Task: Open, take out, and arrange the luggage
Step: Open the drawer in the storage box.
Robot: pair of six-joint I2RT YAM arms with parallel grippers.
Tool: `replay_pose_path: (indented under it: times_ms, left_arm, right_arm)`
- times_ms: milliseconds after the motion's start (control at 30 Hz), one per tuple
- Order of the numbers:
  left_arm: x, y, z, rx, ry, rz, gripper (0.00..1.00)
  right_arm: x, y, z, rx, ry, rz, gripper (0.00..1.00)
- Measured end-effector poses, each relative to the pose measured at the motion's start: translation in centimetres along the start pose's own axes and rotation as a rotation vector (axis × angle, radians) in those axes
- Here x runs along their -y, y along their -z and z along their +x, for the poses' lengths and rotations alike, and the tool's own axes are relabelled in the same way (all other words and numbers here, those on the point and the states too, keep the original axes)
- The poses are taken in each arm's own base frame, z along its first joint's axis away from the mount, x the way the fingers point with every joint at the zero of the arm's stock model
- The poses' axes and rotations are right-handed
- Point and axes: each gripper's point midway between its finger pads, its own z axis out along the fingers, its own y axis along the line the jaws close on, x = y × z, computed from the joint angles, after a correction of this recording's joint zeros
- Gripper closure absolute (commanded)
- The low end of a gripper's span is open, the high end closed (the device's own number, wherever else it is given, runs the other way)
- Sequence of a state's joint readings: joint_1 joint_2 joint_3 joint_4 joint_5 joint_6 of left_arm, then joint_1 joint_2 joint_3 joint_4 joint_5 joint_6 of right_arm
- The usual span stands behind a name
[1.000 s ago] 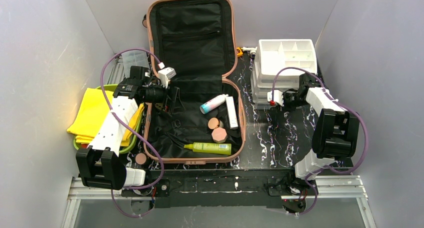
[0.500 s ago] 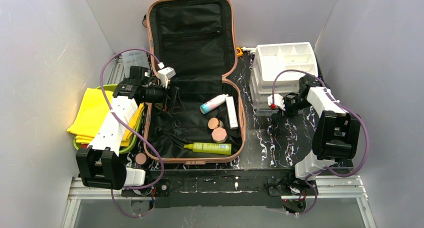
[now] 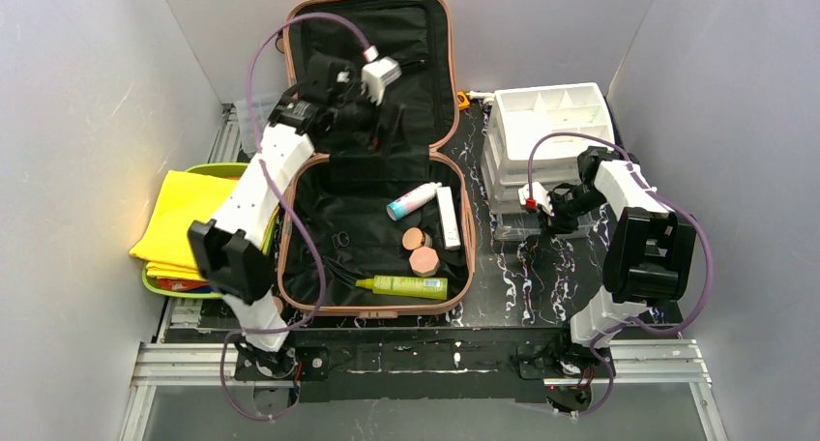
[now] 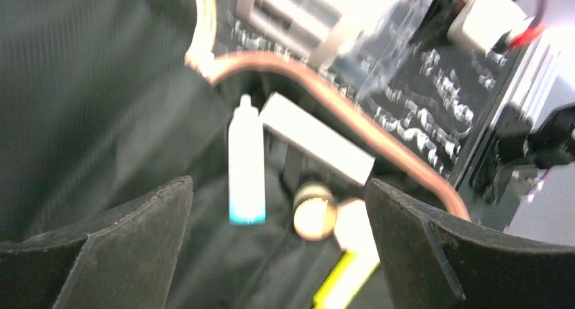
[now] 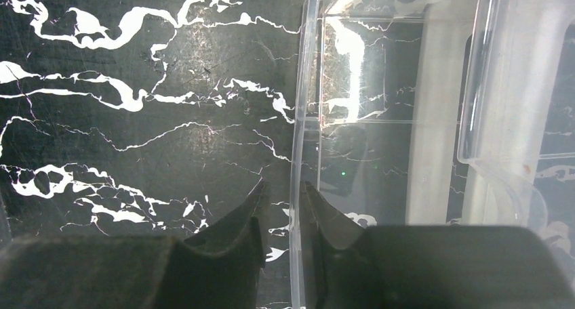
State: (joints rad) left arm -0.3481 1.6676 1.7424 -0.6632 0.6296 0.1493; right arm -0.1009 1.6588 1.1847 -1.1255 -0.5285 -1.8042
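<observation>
My left gripper (image 4: 276, 184) rises over the salmon-pink hard-shell suitcase (image 3: 454, 73); right gripper (image 5: 281, 187) narrows onto clear plastic drawer (image 5: 380, 153).

A yellow cloth (image 3: 179, 219) lies on a lime-green tray (image 3: 153, 282), well apart from a white organizer (image 3: 505, 132) with seemingly clear drawers (image 3: 527, 230).

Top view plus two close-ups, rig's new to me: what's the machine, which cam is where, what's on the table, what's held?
Two robot arms with two-finger grippers. The wide picture looks down from above; each close-up comes from a wrist camera. The pink luggage lies open, holding a white bottle, a lime-green bottle and compacts. Yellow cloth on the left, white drawer organizer on the right. The left gripper hangs open and empty over the luggage. The right gripper straddles a clear drawer wall; a firm grip isn't certain.
</observation>
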Motion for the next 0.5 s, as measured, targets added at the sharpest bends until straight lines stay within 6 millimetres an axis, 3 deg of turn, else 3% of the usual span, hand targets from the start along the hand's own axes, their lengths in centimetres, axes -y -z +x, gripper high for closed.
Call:
replay_pose_path:
  times_ms: [133, 267, 333, 433, 500]
  left_arm:
    - [2.0, -4.0, -7.6, 0.108, -0.039, 0.04, 0.02]
    - [3.7, -9.3, -10.8, 0.146, -0.006, 0.087, 0.02]
    - [4.2, -12.5, -10.8, 0.138, 0.022, 0.095, 0.02]
    - [5.4, -16.9, -8.8, 0.089, 0.066, 0.101, 0.02]
    - [6.1, -18.8, -7.7, 0.064, 0.073, 0.09, 0.02]
  right_arm:
    - [-0.1, 0.0, -0.1, 0.007, -0.005, -0.008, 0.72]
    - [-1.2, -0.4, -0.2, 0.015, -0.023, -0.033, 0.73]
    - [-1.6, -0.2, -0.3, 0.013, -0.025, -0.031, 0.73]
    - [-2.9, 0.0, -0.8, 0.013, -0.04, -0.034, 0.73]
    - [-3.3, 0.2, -1.0, 0.012, -0.043, -0.03, 0.73]
